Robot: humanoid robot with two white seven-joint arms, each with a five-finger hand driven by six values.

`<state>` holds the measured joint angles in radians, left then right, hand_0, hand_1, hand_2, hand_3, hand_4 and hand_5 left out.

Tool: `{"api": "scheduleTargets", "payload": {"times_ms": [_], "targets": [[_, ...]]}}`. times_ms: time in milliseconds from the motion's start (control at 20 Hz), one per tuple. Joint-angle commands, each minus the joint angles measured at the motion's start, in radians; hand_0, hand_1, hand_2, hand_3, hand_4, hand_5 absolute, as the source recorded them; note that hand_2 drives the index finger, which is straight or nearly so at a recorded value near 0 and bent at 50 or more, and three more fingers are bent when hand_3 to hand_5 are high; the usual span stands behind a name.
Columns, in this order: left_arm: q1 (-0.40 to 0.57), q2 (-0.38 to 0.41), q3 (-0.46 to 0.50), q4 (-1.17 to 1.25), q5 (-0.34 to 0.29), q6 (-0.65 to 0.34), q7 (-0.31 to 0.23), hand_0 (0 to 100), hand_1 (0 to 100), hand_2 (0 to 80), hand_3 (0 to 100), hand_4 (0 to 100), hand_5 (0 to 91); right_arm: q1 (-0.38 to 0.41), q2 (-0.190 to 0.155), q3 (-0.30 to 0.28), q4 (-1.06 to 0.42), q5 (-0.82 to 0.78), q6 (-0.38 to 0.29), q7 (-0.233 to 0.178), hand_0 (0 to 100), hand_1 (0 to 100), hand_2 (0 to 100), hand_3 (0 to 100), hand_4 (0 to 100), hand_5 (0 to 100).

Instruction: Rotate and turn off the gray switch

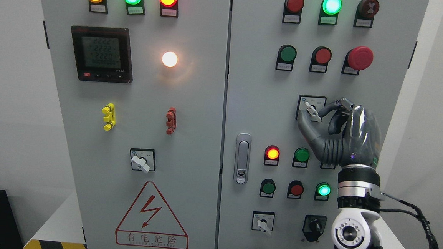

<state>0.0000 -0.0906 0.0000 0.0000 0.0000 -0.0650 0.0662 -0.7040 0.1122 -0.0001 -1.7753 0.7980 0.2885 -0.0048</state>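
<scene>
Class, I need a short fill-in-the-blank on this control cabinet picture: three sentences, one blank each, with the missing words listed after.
1. The right hand pinches the gray switch on the ____ door of the cabinet.
2. The big red mushroom button sits ____ the hand.
3. The warning triangle on the left door shows a red ____ bolt.

Missing words: right; above; lightning
</scene>
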Motion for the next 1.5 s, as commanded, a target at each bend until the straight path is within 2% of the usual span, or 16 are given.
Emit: {"api": "scheduleTargets", "payload": {"times_ms": [0,600,950,1450], "targets": [[-0.009,0.0,0.008,-0.026,0.02,-0.002,0.0,12,39,0.0,0,0,0.0,-0.006,0.0,-0.031,0.007,0.0,0.003,0.0,16,52,64,98,98,100],[-0.009,0.0,0.008,-0.026,0.02,-0.001,0.0,12,39,0.0,0,0,0.0,-0.008,-0.002,-0.032,0.008,0.001,0.005,0.0,17,52,65,98,98,100],[-0.009,0.0,0.008,-0.026,0.02,-0.001,0.0,12,39,0.0,0,0,0.0,-0.011,-0.002,-0.032,0.008,0.0,0.017,0.0,24,51,65,99,98,100],[-0.009,0.0,0.008,-0.026,0.02,-0.001,0.0,12,39,0.0,0,0,0.0,-0.015,-0.002,-0.031,0.008,0.001,0.017,0.002,25,52,65,99,98,100]]}}
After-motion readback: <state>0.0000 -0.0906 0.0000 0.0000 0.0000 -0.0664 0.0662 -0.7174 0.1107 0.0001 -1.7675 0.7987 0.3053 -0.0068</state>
